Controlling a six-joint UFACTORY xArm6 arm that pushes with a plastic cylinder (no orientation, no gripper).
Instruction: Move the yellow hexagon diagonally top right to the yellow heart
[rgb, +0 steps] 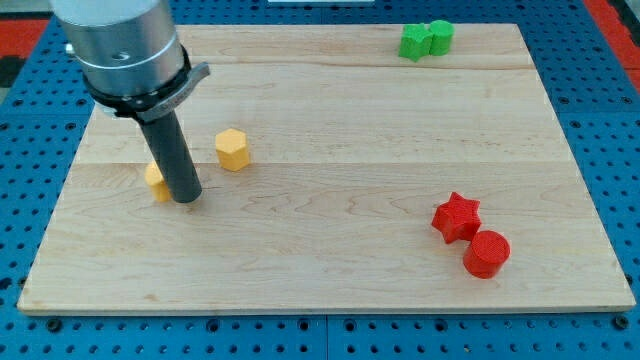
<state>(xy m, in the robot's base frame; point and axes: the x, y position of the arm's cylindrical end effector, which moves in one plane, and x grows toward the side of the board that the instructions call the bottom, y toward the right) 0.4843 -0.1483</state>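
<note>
On a pale wooden desk (330, 250) set over a blue pegboard base (600, 40), the arm's dark rod came down at the view's left, my tip (187, 199) resting on the wood just beside a yellow block (155, 181) that was largely hidden behind the rod, its shape too covered to be made out with certainty. The arm carried no hand at all, only that straight rod beneath a grey metal housing (120, 45), so there was nothing to be wide, narrow or holding. The yellow hexagon (232, 149) stood up and to the view's right of my tip, near it but apart from it, and likewise up and to the right of the half-hidden yellow block. Well away, near the view's top right edge of the desk, two green blocks (426, 40) sat touching each other, their shapes hard to tell at that range. Toward the view's bottom right, a red star (456, 217) lay just beside a red cylinder (486, 253), the cylinder lower and slightly to the right of the star, the pair close enough to appear touching. The wide middle stretch of the desk separated the yellow pieces from both the green and the red groups.
</note>
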